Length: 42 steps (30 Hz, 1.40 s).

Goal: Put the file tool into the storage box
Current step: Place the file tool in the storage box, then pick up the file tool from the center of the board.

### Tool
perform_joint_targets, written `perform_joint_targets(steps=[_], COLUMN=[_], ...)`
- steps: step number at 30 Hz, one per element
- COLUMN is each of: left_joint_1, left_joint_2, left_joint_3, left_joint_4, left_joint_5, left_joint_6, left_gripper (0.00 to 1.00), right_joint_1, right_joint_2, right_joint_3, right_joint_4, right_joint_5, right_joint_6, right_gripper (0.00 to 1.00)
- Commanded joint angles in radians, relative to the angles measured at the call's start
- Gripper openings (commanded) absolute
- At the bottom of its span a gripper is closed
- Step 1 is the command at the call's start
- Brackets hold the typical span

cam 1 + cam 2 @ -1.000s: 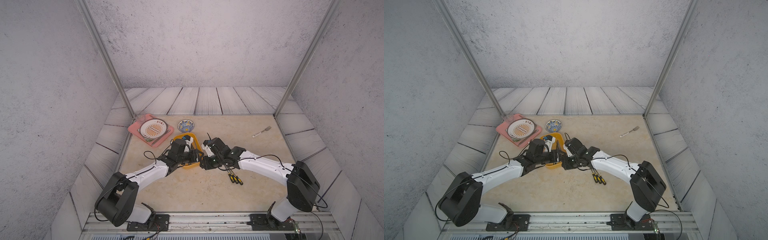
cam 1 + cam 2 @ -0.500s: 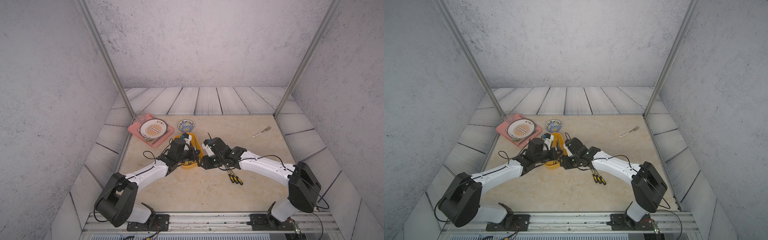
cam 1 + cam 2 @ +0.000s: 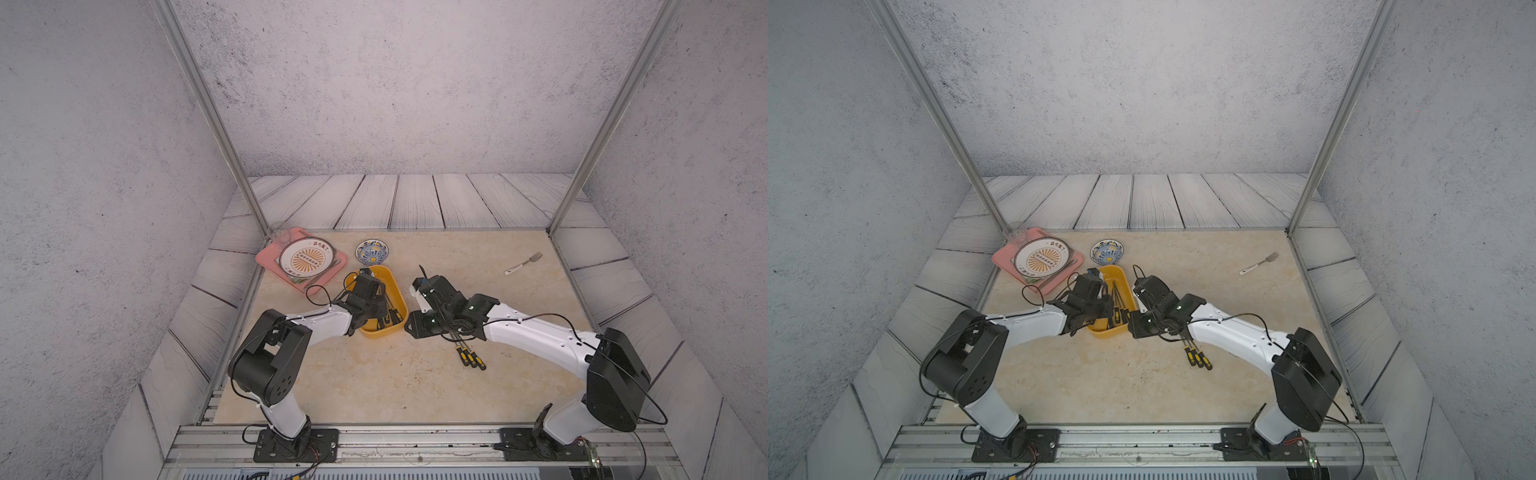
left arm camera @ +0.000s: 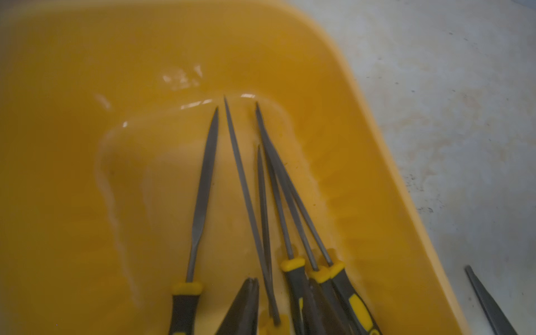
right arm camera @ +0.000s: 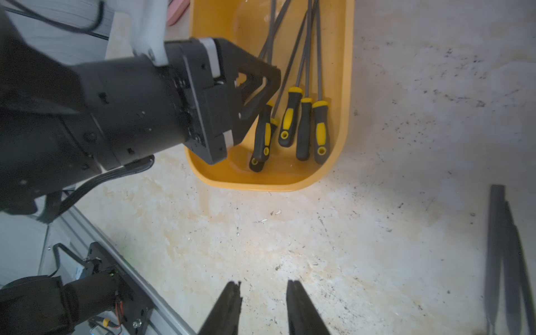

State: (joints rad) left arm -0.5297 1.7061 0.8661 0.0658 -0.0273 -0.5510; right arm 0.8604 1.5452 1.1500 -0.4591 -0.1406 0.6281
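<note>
Fetching the next file looks like the step in hand. Item, storage box (image 3: 388, 280): yellow tub on the desk (image 3: 374, 386), holding what I count as six boxed files (image 5: 290, 116), laid lengthwise with handles at the end nearer my bases. Item, left pincer (image 4: 278, 293): low over the handle end of the box, jaws seemingly apart, one thin file lying loose between them, nothing clamped. Item, right pincer (image 5: 264, 304): jaws apart and empty, hovering over bare desk just beside the near end of the box. Item, three loose files (image 3: 469, 358): side by side on the desk, touching one another, shafts running under my right forearm (image 3: 536, 332), handles showing past it in both top views. In the right wrist view their shafts lie off to one side of the jaws, near but not between them. Method, as judged: swing the right pincer over the bundle, set the jaws across the outermost shaft so the neighbours are not dragged, descend almost to the desk, close near the handle, lift level, and enter the box only once the left pincer clears it.
</note>
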Motion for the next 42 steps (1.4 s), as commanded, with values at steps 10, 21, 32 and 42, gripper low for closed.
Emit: perform_joint_targets(steps=[10,21,32,42], left_joint_1=[-0.003,-0.007,-0.007,-0.007], left_joint_2=[-0.205,-0.290,-0.279,-0.277], left_joint_3=[-0.027,-0.085,-0.081,-0.077], left_joint_4=[-0.153,-0.161,-0.159,-0.148], left_joint_5=[-0.020,0.008,0.018,0.038], left_joint_6=[-0.074,-0.094,-0.097,-0.095], left_gripper=[0.40,0.40,0.40,0.41], right_joint_1=[-0.071,-0.144,-0.148,-0.147], right_joint_2=[-0.034,-0.022,0.095,0.136], right_joint_3=[-0.106,-0.226,-0.237,-0.259], right_joint_4=[-0.291,-0.261,-0.188,-0.145], right_joint_5=[0.258,0.243,0.142,0.098], right_joint_6=[0.054,0.073,0.072,0.082], right_gripper=[0.39,0.39,0.38,0.16])
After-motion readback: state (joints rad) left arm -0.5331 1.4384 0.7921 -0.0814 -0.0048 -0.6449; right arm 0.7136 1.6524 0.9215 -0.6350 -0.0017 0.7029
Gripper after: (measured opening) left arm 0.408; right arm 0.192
